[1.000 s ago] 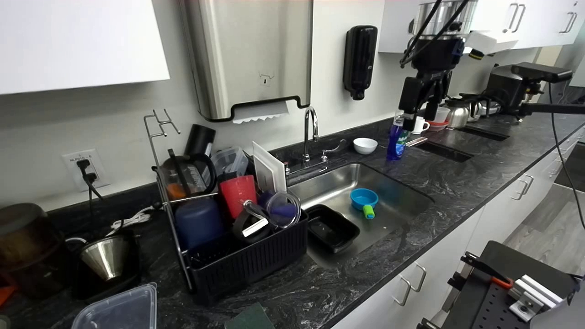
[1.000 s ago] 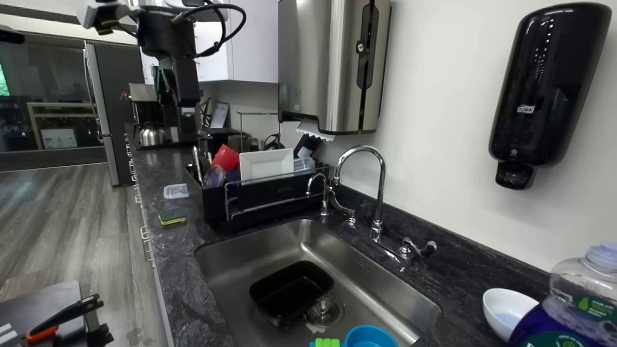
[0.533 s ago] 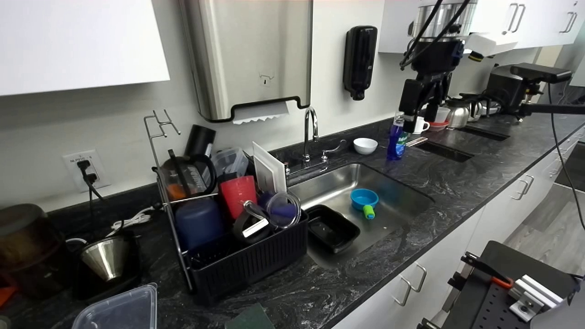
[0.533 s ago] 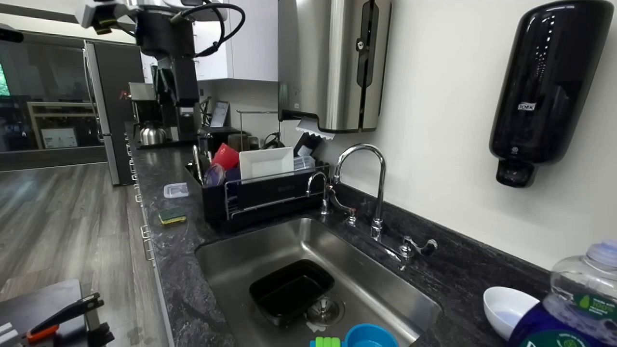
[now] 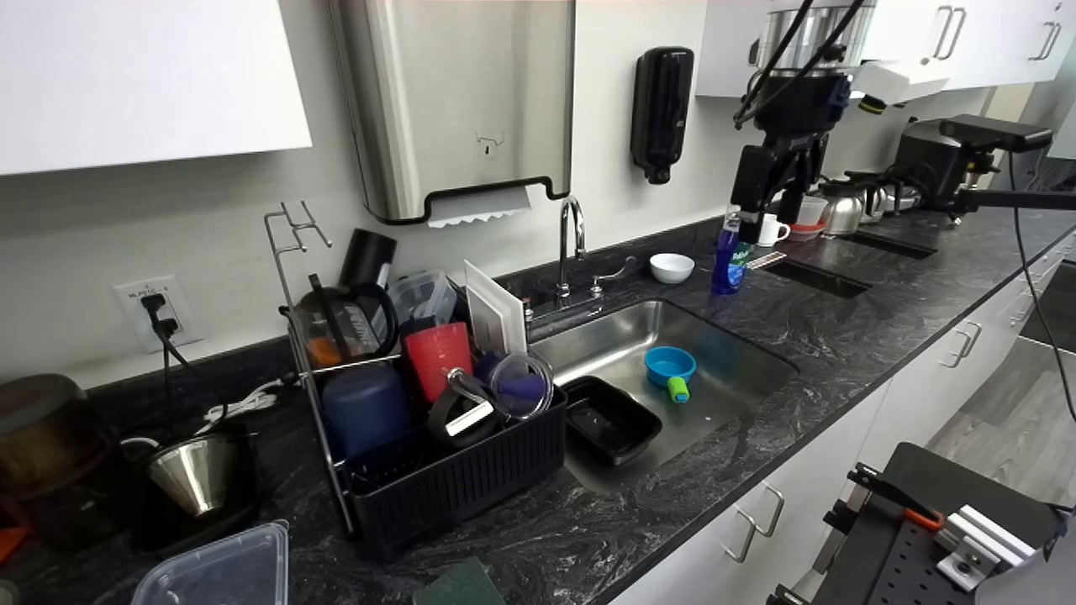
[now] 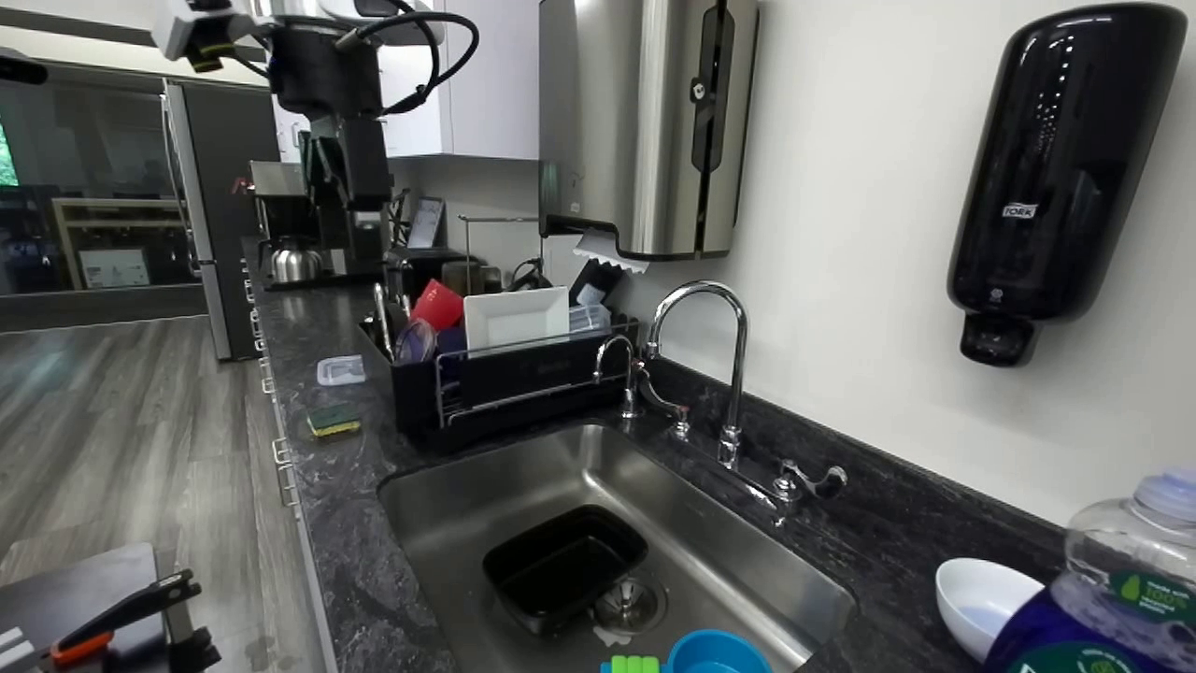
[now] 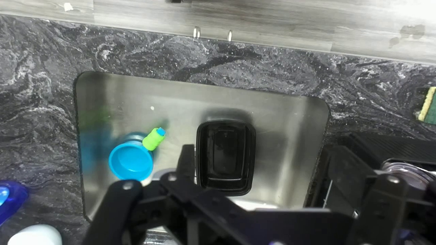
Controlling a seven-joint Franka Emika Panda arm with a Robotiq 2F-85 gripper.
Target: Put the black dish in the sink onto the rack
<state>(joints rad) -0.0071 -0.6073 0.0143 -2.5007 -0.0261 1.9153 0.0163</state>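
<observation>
The dark surface [image 7: 238, 64] spreads beneath the pincer [image 7: 264, 152], around the sink [image 7: 170, 98]. On it, in the wrist view: sponge [image 7: 430, 106] and rack [image 7: 400, 146] to the pincer's right, bottle [image 7: 13, 201] and white bowl [image 7: 34, 235] to its left.

White cabinets [image 5: 143, 80] hang on a pale wall [image 5: 210, 218].

**Sundries on my feed**

I log, on the worktop [image 6: 350, 542]: one white bowl [image 5: 672, 269] near one blue-filled bottle [image 5: 728, 266], one green-and-yellow sponge [image 6: 334, 420]. On the wall [image 6: 860, 206]: one black dispenser [image 6: 1065, 178], one steel paper-towel dispenser [image 5: 471, 101]. Also: one blue bowl [image 7: 131, 160], green-handled.
</observation>
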